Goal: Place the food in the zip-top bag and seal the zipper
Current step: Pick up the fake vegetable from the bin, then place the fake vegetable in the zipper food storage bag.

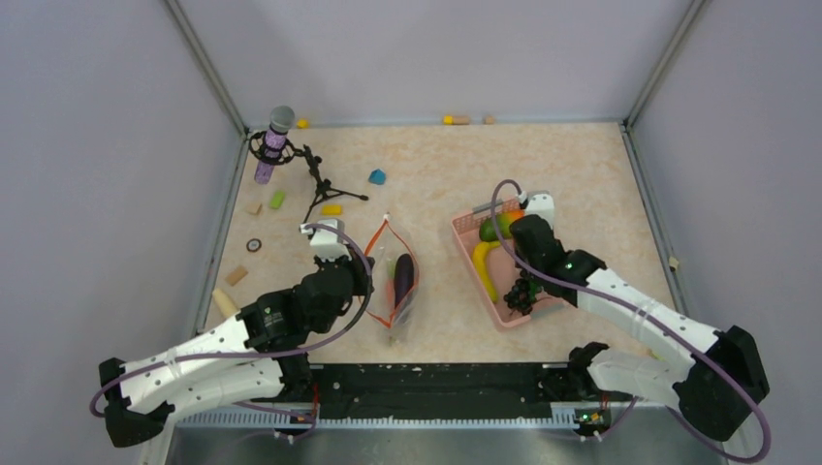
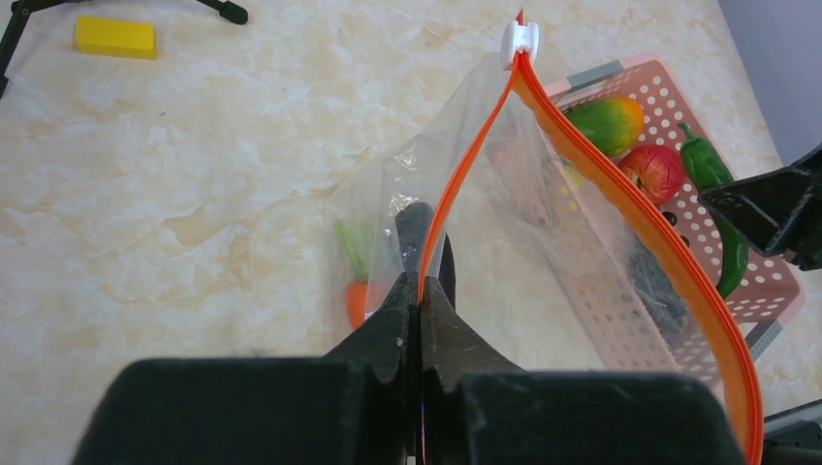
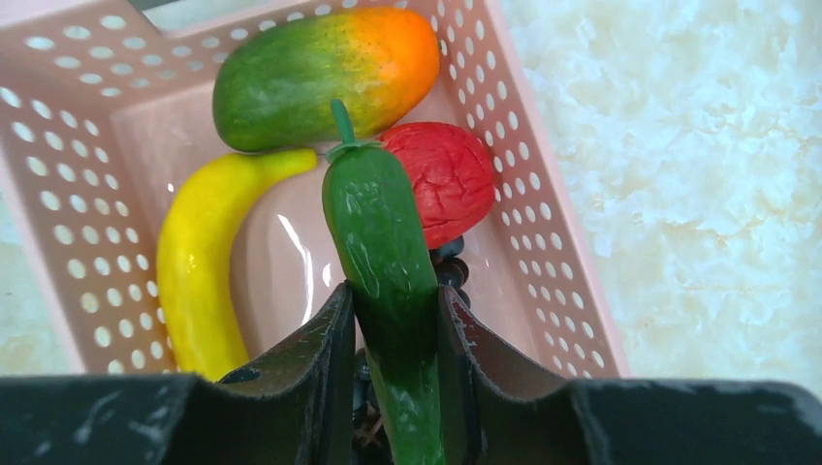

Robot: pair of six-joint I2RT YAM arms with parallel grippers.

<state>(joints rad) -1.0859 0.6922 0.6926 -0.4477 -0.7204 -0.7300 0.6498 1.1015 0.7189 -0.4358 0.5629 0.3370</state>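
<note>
Firmly, your right gripper (image 3: pixel 393 295) clasped the green pepper (image 3: pixel 373 213); your left gripper (image 2: pixel 424 291) pinched the zipper (image 2: pixel 620 223). You needed a straight lift clear of the basket (image 3: pixel 543 194) beneath.

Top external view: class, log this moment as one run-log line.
left jaws: shut on zipper | right jaws: shut on green pepper in pink basket | zip-top bag: open, eggplant inside | seal: not done
</note>
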